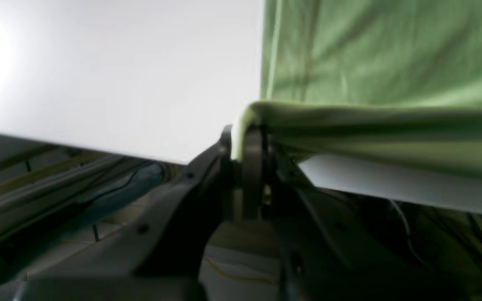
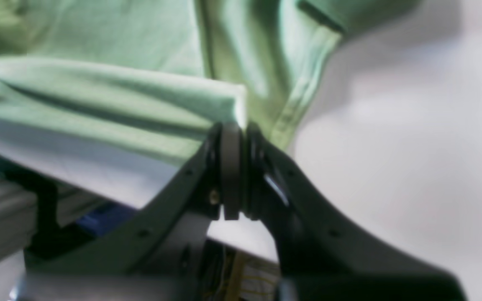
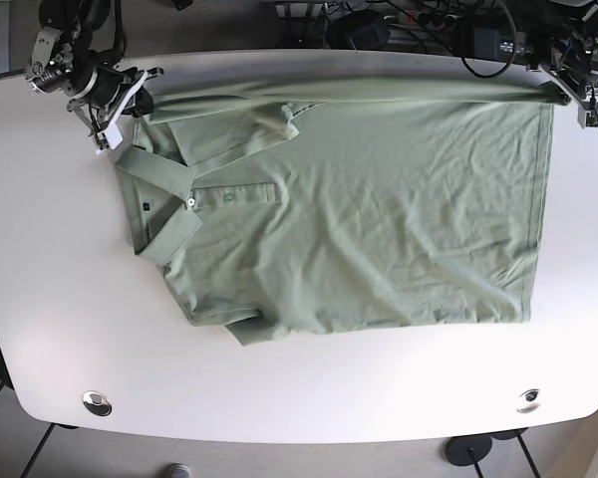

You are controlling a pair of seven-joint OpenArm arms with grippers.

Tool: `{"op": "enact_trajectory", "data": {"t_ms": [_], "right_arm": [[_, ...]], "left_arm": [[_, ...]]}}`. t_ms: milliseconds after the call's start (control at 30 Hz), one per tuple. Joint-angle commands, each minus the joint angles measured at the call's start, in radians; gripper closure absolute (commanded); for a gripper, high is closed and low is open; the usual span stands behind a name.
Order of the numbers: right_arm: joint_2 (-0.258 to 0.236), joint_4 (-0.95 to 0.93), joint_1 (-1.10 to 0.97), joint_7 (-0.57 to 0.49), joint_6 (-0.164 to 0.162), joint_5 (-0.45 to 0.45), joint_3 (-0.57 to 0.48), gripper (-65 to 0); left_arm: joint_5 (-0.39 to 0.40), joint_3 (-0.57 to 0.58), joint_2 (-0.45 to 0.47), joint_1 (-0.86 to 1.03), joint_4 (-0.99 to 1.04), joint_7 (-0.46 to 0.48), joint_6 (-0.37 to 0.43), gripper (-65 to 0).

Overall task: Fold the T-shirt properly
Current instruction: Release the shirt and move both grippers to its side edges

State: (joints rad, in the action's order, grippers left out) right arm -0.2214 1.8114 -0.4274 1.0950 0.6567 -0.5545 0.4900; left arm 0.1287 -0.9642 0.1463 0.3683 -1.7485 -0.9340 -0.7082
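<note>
A light green polo T-shirt lies spread on the white table, collar to the left, hem to the right. Its far edge is pulled into a taut fold between both grippers along the table's back. My left gripper is shut on the far hem corner; in the left wrist view the cloth drapes over the closed jaws. My right gripper is shut on the far shoulder edge near the collar; in the right wrist view it pinches a folded edge.
Black cables and a power adapter lie behind the table's back edge. Two round metal fittings sit near the table's front corners. The near sleeve is tucked at the shirt's front left.
</note>
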Motion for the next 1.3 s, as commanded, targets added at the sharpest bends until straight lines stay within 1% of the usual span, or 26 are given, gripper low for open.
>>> {"op": "enact_trajectory", "data": {"t_ms": [33,67,100,133,200,233,267,300,367,400,467,500,533,600,667,733,800,867,933,1000,1033,1100,1133,1167,1233,1300], "right_arm": [[-0.014,0.020,-0.001,-0.011,0.015,0.014,0.011,-2.2],[-0.014,0.020,-0.001,-0.011,0.013,0.014,0.012,-3.6],[-0.011,0.023,-0.001,-0.009,0.013,0.014,0.037,-10.8],[-0.009,0.040,-0.001,-0.009,0.012,0.014,0.054,-17.9],[0.015,0.081,-0.003,-0.009,0.012,0.014,0.094,-36.0],[0.030,0.106,0.002,-0.009,0.018,0.015,0.135,-49.0],[0.037,0.118,0.008,-0.009,0.019,0.015,0.160,-56.0],[0.037,0.126,0.019,-0.011,0.019,0.014,0.172,-60.6],[0.035,0.123,0.111,-0.011,0.016,0.024,0.174,-61.7],[0.032,0.098,0.158,-0.011,0.010,0.026,0.171,-61.7],[0.029,0.044,0.253,-0.008,0.010,0.026,0.167,-61.7],[0.026,0.021,0.312,-0.003,0.008,0.040,0.167,-61.7],[0.024,0.006,0.367,0.004,0.008,0.063,0.166,-61.7],[0.023,-0.049,0.488,0.010,0.008,0.132,0.106,-61.0],[0.021,-0.131,0.602,0.007,0.018,0.205,0.062,-57.2],[0.023,-0.238,0.700,-0.009,0.018,0.253,0.048,-54.1],[0.023,-0.362,0.792,-0.039,0.018,0.276,0.022,-53.6],[0.012,-0.493,0.862,-0.092,0.018,0.294,-0.027,-53.4],[-0.005,-0.626,0.922,-0.169,0.015,0.301,-0.076,-53.3],[-0.014,-0.746,0.967,-0.237,0.016,0.301,-0.130,-53.3],[-0.026,-0.795,0.982,-0.272,0.015,0.294,-0.153,-53.3],[-0.032,-0.895,1.017,-0.344,0.013,0.297,-0.185,-53.3],[-0.036,-0.965,1.045,-0.385,0.013,0.299,-0.199,-53.3],[-0.036,-1.007,1.054,-0.413,0.013,0.301,-0.210,-53.3],[-0.049,-1.074,1.059,-0.479,0.012,0.301,-0.222,-53.3],[-0.056,-1.114,1.059,-0.523,0.012,0.301,-0.251,-53.3]], "left_arm": [[-0.014,-0.008,0.011,0.004,-0.020,0.011,0.010,-1.8],[-0.014,0.003,0.011,0.001,-0.020,0.010,0.010,-5.1],[-0.014,0.027,0.013,-0.002,-0.020,0.010,0.010,-14.0],[-0.014,0.038,0.013,-0.002,-0.021,0.008,0.010,-21.2],[-0.014,0.044,0.013,-0.028,-0.021,0.008,0.010,-33.1],[-0.013,0.044,0.013,-0.055,-0.018,0.008,0.010,-37.4],[-0.007,0.044,0.013,-0.067,-0.020,0.008,0.010,-37.1],[-0.005,0.044,0.013,-0.078,-0.021,0.008,0.010,-36.1],[-0.005,0.041,0.013,-0.133,-0.051,0.008,0.010,-33.8],[-0.005,0.041,0.013,-0.154,-0.067,0.008,0.010,-33.9],[-0.007,0.046,0.013,-0.194,-0.095,0.008,0.010,-34.2],[-0.007,0.046,0.022,-0.213,-0.100,0.008,0.010,-34.2],[-0.007,0.046,0.040,-0.234,-0.098,0.008,0.010,-34.2],[-0.008,0.047,0.066,-0.285,-0.095,0.008,0.010,-34.2],[-0.008,0.047,0.086,-0.335,-0.094,0.008,0.010,-34.3],[-0.014,0.075,0.103,-0.398,-0.070,0.008,0.010,-34.3],[-0.014,0.116,0.138,-0.452,-0.032,0.008,0.010,-34.0],[-0.014,0.152,0.169,-0.500,0.026,0.011,0.010,-33.9],[-0.014,0.192,0.181,-0.558,0.088,0.013,0.010,-33.9],[-0.016,0.215,0.210,-0.605,0.134,0.014,0.010,-33.9],[-0.016,0.224,0.215,-0.627,0.164,0.017,0.010,-33.9],[-0.016,0.242,0.218,-0.671,0.239,0.056,0.010,-33.9],[-0.018,0.255,0.220,-0.691,0.285,0.103,0.010,-33.9],[-0.022,0.261,0.220,-0.696,0.310,0.129,0.010,-33.9],[-0.042,0.262,0.220,-0.701,0.350,0.175,0.010,-34.0],[-0.039,0.281,0.220,-0.701,0.376,0.215,0.010,-34.2]]}}
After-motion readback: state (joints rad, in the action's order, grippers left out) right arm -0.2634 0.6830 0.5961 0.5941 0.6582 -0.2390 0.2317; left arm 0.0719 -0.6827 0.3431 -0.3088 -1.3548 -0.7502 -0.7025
